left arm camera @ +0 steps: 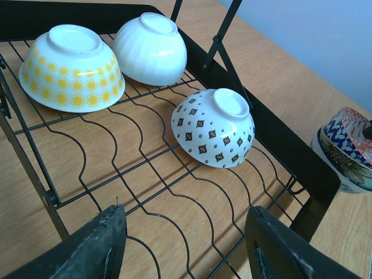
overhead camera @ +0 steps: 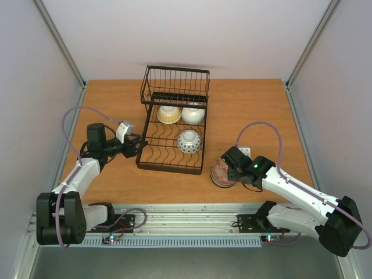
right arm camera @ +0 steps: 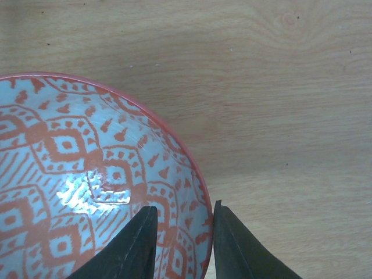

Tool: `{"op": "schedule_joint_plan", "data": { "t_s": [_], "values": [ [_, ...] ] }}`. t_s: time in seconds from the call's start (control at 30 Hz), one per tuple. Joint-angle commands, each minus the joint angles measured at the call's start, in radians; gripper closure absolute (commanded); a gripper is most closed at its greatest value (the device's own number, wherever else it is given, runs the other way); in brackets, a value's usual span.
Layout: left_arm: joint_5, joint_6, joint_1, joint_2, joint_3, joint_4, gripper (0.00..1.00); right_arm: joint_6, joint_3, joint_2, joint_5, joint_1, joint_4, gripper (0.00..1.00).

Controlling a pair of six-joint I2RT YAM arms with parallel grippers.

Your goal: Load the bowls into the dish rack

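Lower right: right tool (overhead camera: 229, 168) straddles the rim of a red-patterned round ceramic bowl (overhead camera: 218, 175), likely to lift it to the black wire dish rack (overhead camera: 170, 169); whether it is clamped, cannot tell.

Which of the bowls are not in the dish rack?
The red-patterned bowl, its rim between the right fingers, and the bowls under it, stacked upright on the table right of the dish rack. The yellow-flowered, white and diamond-patterned bowls sit upside down inside it.

There is nothing to read here. No words, numbers, labels, brand names or signs show on any bowl (right arm camera: 87, 174), on the dish rack (overhead camera: 168, 167), on the arms (overhead camera: 293, 189) or on the counter (overhead camera: 244, 104).
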Motion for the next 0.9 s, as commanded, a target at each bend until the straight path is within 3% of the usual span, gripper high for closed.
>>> {"op": "schedule_joint_plan", "data": {
  "t_s": [0.0, 0.13, 0.73, 0.87],
  "values": [
    [0.017, 0.014, 0.003, 0.0, 0.007, 0.038, 0.43, 0.017, -0.009, -0.009, 0.003, -0.002, 0.006, 0.75],
    [0.017, 0.016, 0.001, 0.0, 0.007, 0.038, 0.43, 0.023, -0.013, -0.046, 0.021, -0.002, -0.012, 0.98],
    [0.003, 0.007, 0.003, 0.002, 0.011, 0.039, 0.42, -0.04, 0.06, -0.313, 0.012, 0.0, -0.04, 0.99],
    [-0.001, -0.005, 0.003, 0.013, 0.016, 0.041, 0.42, -0.103, 0.121, -0.276, -0.011, 0.002, 0.021, 0.99]
  ]
}}
